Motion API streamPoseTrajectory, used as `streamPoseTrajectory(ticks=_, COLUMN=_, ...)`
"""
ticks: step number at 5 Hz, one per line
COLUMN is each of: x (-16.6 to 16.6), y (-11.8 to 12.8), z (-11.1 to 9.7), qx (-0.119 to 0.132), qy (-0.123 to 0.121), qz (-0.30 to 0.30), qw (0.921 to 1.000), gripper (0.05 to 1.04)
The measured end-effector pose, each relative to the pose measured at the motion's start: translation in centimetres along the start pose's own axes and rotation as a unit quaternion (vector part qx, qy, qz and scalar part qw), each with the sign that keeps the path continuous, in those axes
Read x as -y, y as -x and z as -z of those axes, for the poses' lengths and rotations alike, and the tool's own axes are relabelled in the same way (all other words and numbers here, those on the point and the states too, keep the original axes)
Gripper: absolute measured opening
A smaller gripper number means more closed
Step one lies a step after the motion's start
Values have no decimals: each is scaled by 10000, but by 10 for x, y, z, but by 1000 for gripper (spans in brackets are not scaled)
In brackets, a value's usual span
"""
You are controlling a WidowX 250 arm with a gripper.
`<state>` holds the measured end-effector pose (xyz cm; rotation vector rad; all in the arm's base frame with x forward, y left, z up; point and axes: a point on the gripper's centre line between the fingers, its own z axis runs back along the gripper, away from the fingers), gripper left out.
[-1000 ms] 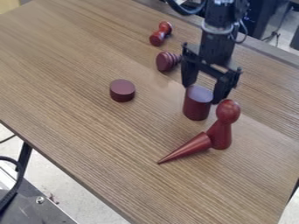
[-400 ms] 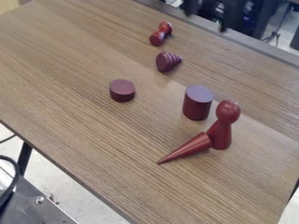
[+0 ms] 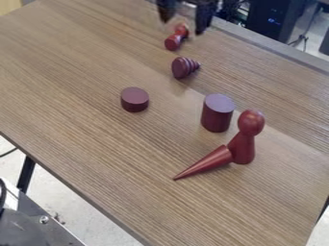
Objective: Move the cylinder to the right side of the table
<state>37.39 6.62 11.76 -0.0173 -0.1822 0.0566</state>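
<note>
Above the far edge of the brown rectangular wooden table [image 3: 83,101], your black two-finger gripper [image 3: 183,27] hangs spread and empty; inward stands the maroon wooden-looking cylinder [image 3: 217,115], probably light, stiff, slightly slippery, best pinched mid-height.

The table [image 3: 96,129] looks like grained wood with a faint sheen. The cylinder [image 3: 216,119] and disc [image 3: 134,101] look smooth and satin; the pawn [image 3: 243,148] and cone [image 3: 208,162], glossier. At lower left, a plate [image 3: 29,233] looks like dull metal.
</note>
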Motion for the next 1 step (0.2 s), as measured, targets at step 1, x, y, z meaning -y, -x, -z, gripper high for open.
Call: streamPoseTrajectory(ticks=1, x=-8, y=-2, z=2, qx=-81, qy=-2, qz=56, qw=10000, gripper=1000)
